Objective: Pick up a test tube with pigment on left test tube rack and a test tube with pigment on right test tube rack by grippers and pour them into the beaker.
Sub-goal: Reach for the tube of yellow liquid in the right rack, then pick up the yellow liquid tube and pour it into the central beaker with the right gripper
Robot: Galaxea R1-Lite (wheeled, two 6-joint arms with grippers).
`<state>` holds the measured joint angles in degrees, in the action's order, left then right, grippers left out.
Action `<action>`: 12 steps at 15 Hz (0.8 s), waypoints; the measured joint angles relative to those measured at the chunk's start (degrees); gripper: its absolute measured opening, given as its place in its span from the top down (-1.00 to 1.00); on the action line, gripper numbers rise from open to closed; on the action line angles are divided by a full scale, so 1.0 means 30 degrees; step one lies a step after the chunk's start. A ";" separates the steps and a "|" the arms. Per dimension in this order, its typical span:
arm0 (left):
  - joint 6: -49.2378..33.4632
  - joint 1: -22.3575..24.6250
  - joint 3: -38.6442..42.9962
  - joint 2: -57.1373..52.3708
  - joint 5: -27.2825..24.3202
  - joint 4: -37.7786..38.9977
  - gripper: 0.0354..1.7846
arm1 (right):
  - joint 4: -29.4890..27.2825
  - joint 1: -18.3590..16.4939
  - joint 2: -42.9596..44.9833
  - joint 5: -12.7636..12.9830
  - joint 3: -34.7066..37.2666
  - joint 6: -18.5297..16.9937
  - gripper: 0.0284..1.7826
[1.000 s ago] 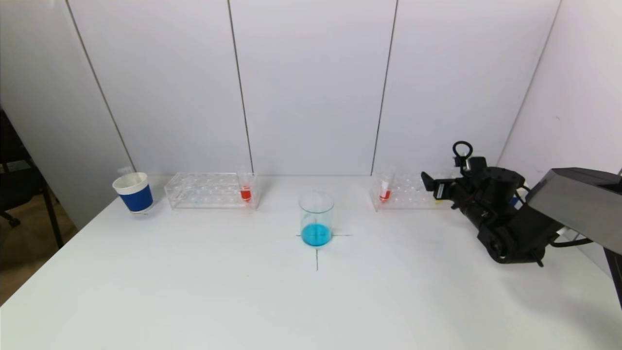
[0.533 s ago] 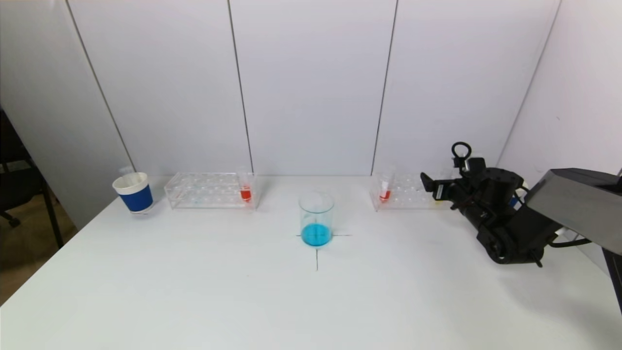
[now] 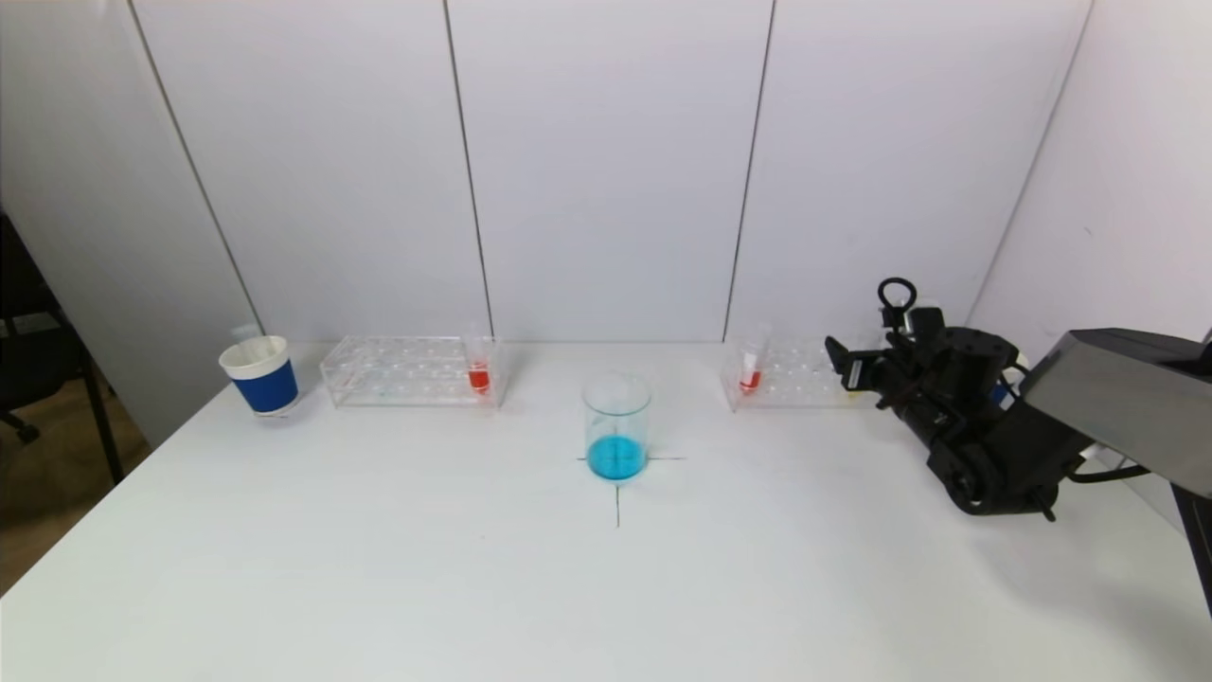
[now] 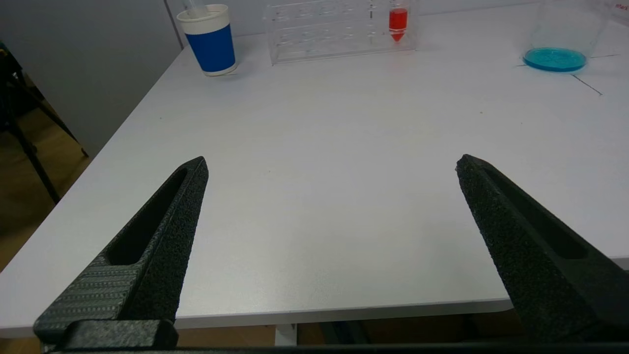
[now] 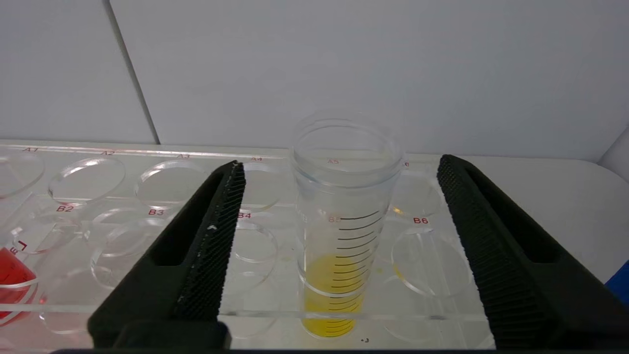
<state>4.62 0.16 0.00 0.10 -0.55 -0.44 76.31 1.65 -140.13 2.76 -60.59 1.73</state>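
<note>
Yellow pigment fills the tip of a graduated test tube (image 5: 344, 221) seated upright in the right test tube rack (image 5: 123, 196), mouth upward, long axis vertical. It is bracketed by the right gripper (image 5: 339, 221), whose fingers are spread and not touching it. Grasping is judged underway; next, closing and a straight lift are needed. The left gripper (image 4: 329, 196) is parked, spread wide.

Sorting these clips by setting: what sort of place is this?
Likely a mock chemistry-lab bench: clear test tube racks, a beaker holding blue liquid, and a graduated tube of yellow pigment on a white table.
</note>
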 joint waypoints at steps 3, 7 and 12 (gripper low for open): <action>0.0000 0.0000 0.0000 0.0000 -0.0008 0.0000 -0.98 | 0.0004 -0.0016 0.0000 0.0008 0.0000 0.0000 0.15; 0.0004 0.0000 0.0000 0.0000 -0.0008 0.0000 -0.98 | 0.0012 0.0000 0.0000 -0.0012 0.0004 -0.0008 0.46; 0.0004 0.0000 0.0000 0.0000 -0.0008 0.0000 -0.98 | 0.0012 0.0000 0.0008 0.0000 0.0041 0.0000 0.45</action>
<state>4.63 0.16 0.00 0.10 -0.57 -0.44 76.35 1.65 -140.11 2.76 -60.47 1.73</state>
